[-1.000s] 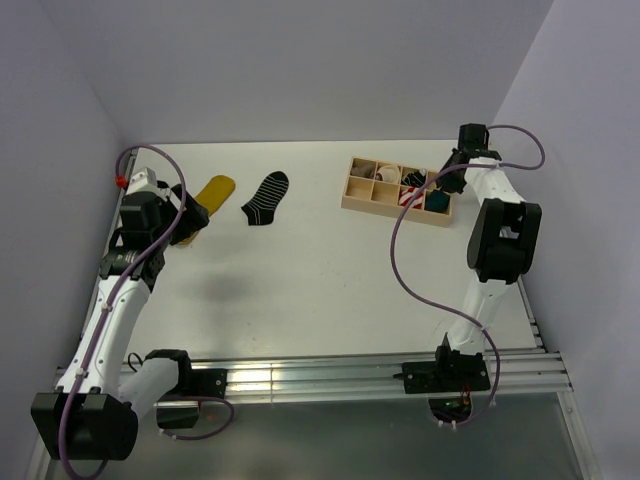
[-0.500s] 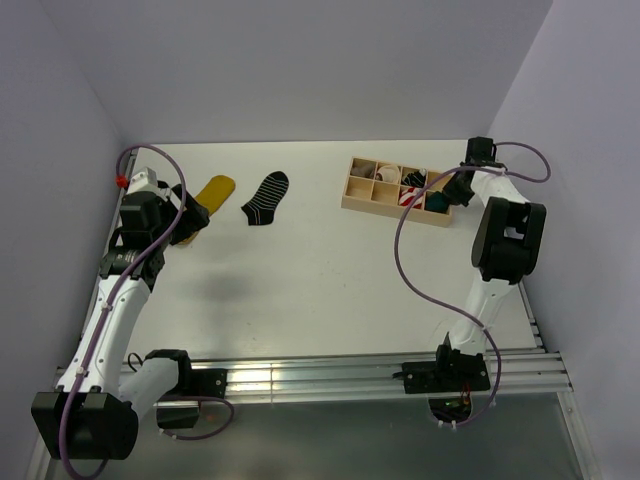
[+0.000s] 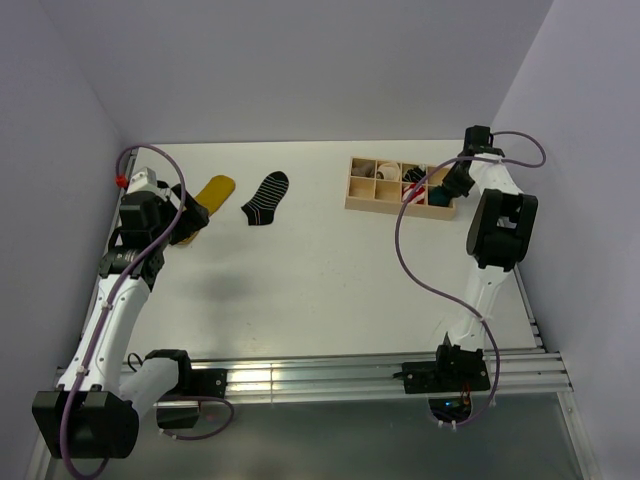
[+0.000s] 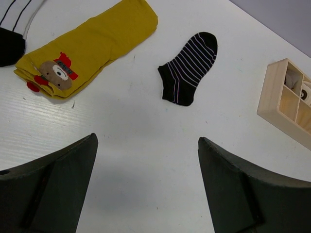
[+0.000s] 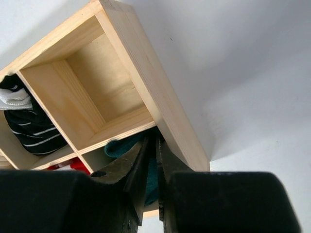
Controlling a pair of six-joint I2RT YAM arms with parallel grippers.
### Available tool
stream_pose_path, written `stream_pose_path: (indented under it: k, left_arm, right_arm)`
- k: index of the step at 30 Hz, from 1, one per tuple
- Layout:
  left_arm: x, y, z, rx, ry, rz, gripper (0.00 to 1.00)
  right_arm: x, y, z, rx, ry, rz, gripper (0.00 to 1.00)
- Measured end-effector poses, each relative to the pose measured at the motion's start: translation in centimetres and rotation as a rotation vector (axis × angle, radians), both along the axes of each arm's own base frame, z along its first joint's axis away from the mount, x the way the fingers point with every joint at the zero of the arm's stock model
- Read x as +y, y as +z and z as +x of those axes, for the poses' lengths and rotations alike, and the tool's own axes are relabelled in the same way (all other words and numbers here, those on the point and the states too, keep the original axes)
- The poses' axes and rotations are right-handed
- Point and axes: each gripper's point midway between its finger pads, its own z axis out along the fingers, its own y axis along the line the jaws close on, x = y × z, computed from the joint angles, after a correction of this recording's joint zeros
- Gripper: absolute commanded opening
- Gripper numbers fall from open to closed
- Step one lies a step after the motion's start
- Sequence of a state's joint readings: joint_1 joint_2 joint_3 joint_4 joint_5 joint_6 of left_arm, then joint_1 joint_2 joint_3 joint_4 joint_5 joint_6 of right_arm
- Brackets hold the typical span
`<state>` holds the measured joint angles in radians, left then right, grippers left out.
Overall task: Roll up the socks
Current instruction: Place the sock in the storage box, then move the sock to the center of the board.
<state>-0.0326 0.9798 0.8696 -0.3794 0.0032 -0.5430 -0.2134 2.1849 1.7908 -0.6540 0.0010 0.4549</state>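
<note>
A yellow sock with a bear figure (image 4: 87, 46) lies flat at the far left of the table, also in the top view (image 3: 214, 189). A black sock with thin white stripes (image 4: 188, 68) lies flat to its right (image 3: 266, 197). My left gripper (image 4: 146, 141) is open and empty above bare table, near the yellow sock (image 3: 190, 215). My right gripper (image 5: 156, 145) is shut on a dark teal sock (image 5: 121, 146) in the end compartment of the wooden box (image 5: 146, 77). In the top view it sits at the box's right end (image 3: 450, 186).
The wooden divided box (image 3: 372, 203) holds a rolled black striped sock (image 5: 31, 128), a red piece (image 5: 73, 165) and other rolled socks. Another black-and-white sock (image 4: 12, 29) lies at the far left. Side walls stand close to both arms.
My right gripper has shifted slightly at the box's right end, and the box has turned a little. The left arm and the flat socks have not moved.
</note>
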Motion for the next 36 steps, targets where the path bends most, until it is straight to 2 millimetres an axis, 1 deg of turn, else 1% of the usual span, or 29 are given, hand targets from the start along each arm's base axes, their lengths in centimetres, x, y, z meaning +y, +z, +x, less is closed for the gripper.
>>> stream_pose_path:
  k: [3,4,6,7,9,10,12,14,16,17,18,19,20,22,23,24,26,27,30,33,34,36]
  left_arm:
    - [0.1,-0.1,0.0,0.002,0.003,0.000,0.90]
    - [0.2,-0.1,0.1,0.004,0.004,0.000,0.90]
    - [0.2,-0.3,0.1,0.008,0.006,-0.001,0.90]
    - [0.2,-0.3,0.1,0.009,0.005,-0.002,0.90]
    - [0.2,-0.4,0.2,0.012,0.002,-0.005,0.91]
    - [0.1,-0.5,0.2,0.012,-0.001,-0.007,0.92]
    - [0.0,-0.8,0.3,0.016,-0.010,-0.014,0.92]
    - [-0.3,-1.2,0.4,0.028,-0.023,-0.022,0.92]
    - [-0.5,-1.7,0.5,0.043,-0.035,-0.030,0.93]
    - [-0.7,-2.0,0.7,0.052,-0.042,-0.037,0.93]
    - [-1.0,-2.4,0.8,0.064,-0.050,-0.050,0.93]
    - [-1.1,-2.7,1.0,0.074,-0.054,-0.060,0.92]
    - [-1.4,-3.0,1.1,0.085,-0.061,-0.071,0.92]
    - [-1.8,-4.1,1.5,0.120,-0.072,-0.094,0.91]
    - [-2.1,-4.9,1.7,0.144,-0.076,-0.108,0.91]
    - [-2.3,-5.5,1.9,0.166,-0.078,-0.116,0.90]
    - [-3.1,-6.4,2.6,0.206,-0.089,-0.128,0.89]
    - [-3.5,-6.7,3.0,0.221,-0.093,-0.130,0.89]
    - [-5.5,-6.4,4.7,0.234,-0.125,-0.129,0.88]
    - [-8.2,-5.7,7.2,0.227,-0.160,-0.121,0.88]
    - [-8.8,-5.4,7.9,0.219,-0.167,-0.120,0.88]
    - [-10.4,-5.8,9.7,0.221,-0.181,-0.117,0.87]
  right_arm:
    - [0.0,0.2,0.3,-0.006,0.009,-0.005,0.25]
    - [0.0,0.3,0.3,-0.008,0.012,-0.006,0.30]
    - [0.1,0.8,0.4,-0.021,0.022,-0.004,0.35]
    - [0.2,1.2,0.4,-0.034,0.031,-0.007,0.41]
    - [0.6,2.4,0.0,-0.057,0.048,-0.003,0.46]
    - [0.9,3.4,-0.3,-0.077,0.057,-0.003,0.49]
    - [1.5,6.0,-0.9,-0.130,0.081,-0.012,0.51]
    - [2.7,9.7,-1.7,-0.216,0.113,-0.029,0.52]
    - [4.6,14.6,-2.8,-0.354,0.162,-0.055,0.54]
    - [5.7,16.4,-3.6,-0.403,0.186,-0.060,0.55]
    - [7.3,18.8,-4.7,-0.484,0.225,-0.066,0.57]
    - [8.6,20.8,-5.9,-0.548,0.257,-0.061,0.61]
    - [10.2,22.6,-6.9,-0.618,0.299,-0.049,0.62]
    - [12.4,25.3,-9.1,-0.734,0.366,-0.021,0.64]
    - [13.0,26.1,-10.4,-0.780,0.386,-0.007,0.65]
    - [13.3,26.5,-11.2,-0.805,0.397,0.001,0.70]
    - [13.9,27.2,-13.4,-0.862,0.412,0.024,0.72]
    - [14.1,27.3,-14.1,-0.885,0.419,0.031,0.77]
    - [14.9,27.0,-16.9,-0.942,0.430,0.072,0.81]
    - [15.7,26.0,-19.0,-0.979,0.441,0.115,0.87]
    - [15.9,25.4,-19.5,-0.979,0.442,0.132,0.87]
    - [16.6,24.2,-20.2,-0.971,0.451,0.168,0.87]
